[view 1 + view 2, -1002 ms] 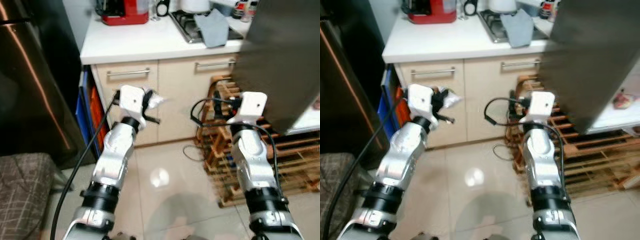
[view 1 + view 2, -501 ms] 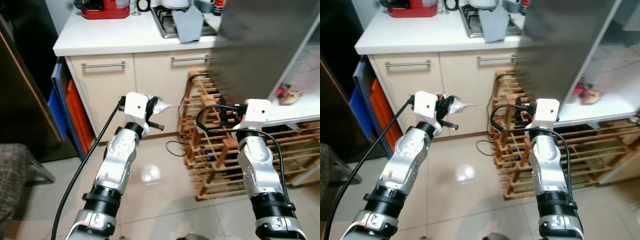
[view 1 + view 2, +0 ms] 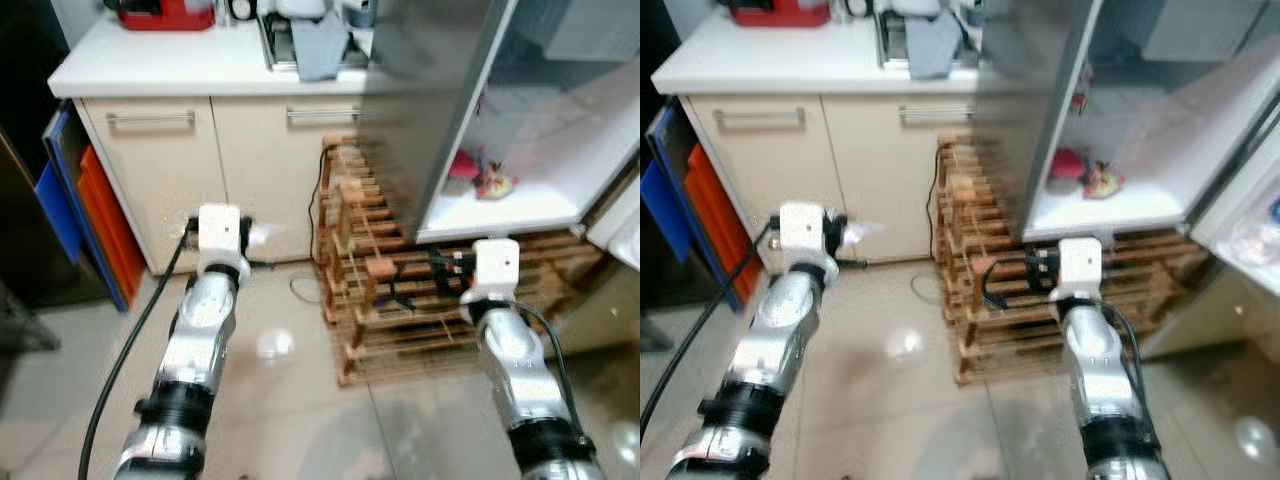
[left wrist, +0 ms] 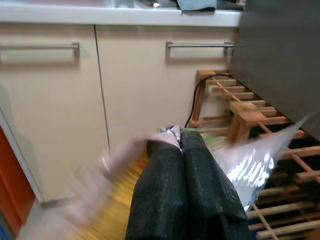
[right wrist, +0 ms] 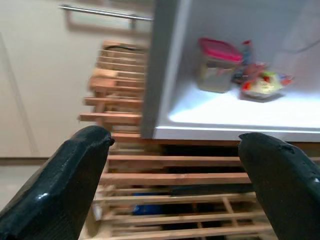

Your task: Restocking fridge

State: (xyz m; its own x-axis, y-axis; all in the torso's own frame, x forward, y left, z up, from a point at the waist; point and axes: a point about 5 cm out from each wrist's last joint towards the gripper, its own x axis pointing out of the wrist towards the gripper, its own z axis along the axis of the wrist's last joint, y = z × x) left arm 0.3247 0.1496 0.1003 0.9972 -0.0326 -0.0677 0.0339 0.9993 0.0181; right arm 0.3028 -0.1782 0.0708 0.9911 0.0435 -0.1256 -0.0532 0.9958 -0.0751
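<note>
Glossy tiled floor [image 3: 290,400] lower frame, white table [image 3: 150,65] upper left, open fridge [image 3: 520,200] upper right. Left end effector [image 4: 182,150] pinched on plastic bag [image 4: 260,155]; right end effector [image 5: 175,165] spread wide, empty.

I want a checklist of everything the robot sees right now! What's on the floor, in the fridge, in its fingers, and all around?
Surface: glossy tiled floor; white worktop above cabinets.
Job's things: clear plastic bag pinched in the left gripper; open fridge with a pink-lidded container and a colourful packet on its shelf.
Clutter: grey cloth on the hob; red appliance on the worktop.
Grippers: left fingers pressed shut on the bag; right gripper spread wide, holding nothing, facing the fridge shelf.
Cables: black cable along the left arm; another on the floor by the rack.
Surroundings: wooden rack under the fridge; blue and orange boards beside the cabinet.
</note>
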